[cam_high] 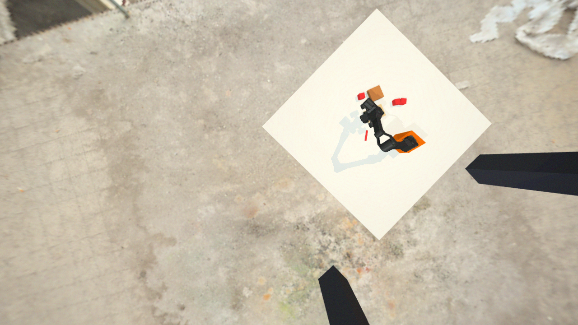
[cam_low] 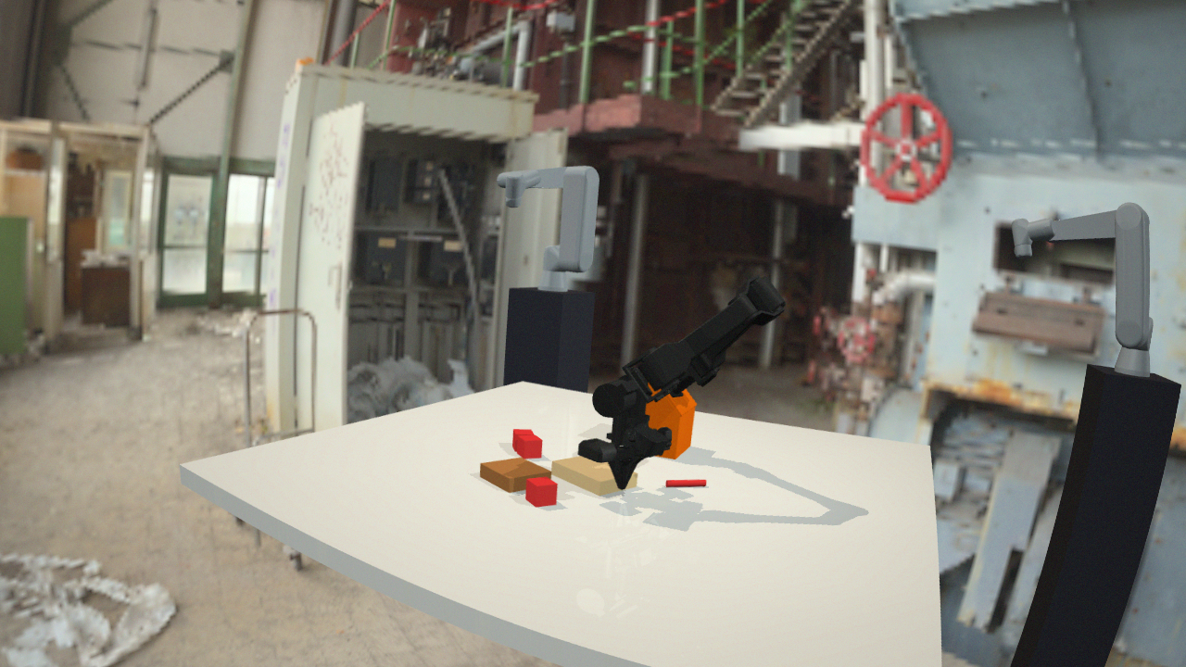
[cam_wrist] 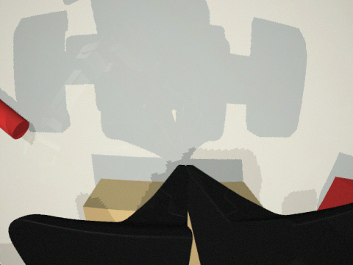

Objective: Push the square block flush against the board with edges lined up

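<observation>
Pincer [cam_low: 620, 484] is clenched on nothing, tip low at the tan board [cam_low: 585, 473]. Brown block [cam_low: 513, 472] lies just left on the desk [cam_low: 414, 531], apart.

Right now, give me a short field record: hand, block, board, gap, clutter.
hand: shut, empty, tip low at the tan board's near end
block: brown square block, flat on the table
board: tan board, flat, right of the block
gap: block and board not touching; a red cube sits in front of the gap
clutter: second red cube behind, red stick right
</observation>
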You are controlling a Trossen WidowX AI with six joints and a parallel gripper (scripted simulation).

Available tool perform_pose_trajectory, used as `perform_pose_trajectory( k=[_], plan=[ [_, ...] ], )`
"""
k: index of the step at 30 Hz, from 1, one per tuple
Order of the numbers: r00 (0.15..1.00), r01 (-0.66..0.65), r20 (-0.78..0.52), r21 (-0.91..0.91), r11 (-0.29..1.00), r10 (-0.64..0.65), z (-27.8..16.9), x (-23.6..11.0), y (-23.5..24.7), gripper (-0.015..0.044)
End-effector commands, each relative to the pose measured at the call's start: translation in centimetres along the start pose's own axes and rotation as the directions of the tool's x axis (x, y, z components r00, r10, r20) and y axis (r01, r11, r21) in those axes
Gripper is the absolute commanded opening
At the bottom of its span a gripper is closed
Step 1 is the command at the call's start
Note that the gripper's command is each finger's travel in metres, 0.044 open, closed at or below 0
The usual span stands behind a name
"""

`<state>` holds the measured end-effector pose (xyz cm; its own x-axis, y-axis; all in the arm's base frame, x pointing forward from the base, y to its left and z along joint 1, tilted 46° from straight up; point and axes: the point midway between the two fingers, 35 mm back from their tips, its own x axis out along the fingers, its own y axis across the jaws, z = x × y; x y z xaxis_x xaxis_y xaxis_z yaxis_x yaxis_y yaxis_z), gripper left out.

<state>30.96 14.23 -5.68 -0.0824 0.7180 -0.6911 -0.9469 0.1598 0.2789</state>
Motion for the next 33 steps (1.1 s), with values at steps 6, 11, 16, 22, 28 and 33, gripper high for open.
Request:
perform_pose_trajectory(
  k=[6, 11, 16, 22, 28, 33],
  plan=[
    [1.0, -0.009, -0.011, 0.006, 1.0, 0.009, -1.7, 0.3, 0.3, 0.0],
    [1.0, -0.009, -0.011, 0.006, 1.0, 0.009, -2.5, 0.3, 0.3, 0.0],
    [1.0, -0.01, -0.011, 0.006, 1.0, 0.01, -3.2, 0.3, 0.4, 0.0],
    [1.0, -0.01, -0.011, 0.006, 1.0, 0.01, -4.1, 0.3, 0.5, 0.0],
    [1.0, -0.011, -0.01, 0.006, 1.0, 0.011, -4.9, 0.3, 0.6, 0.0],
    [1.0, -0.011, -0.009, 0.006, 1.0, 0.011, -5.5, 0.3, 0.7, 0.0]
  ],
)
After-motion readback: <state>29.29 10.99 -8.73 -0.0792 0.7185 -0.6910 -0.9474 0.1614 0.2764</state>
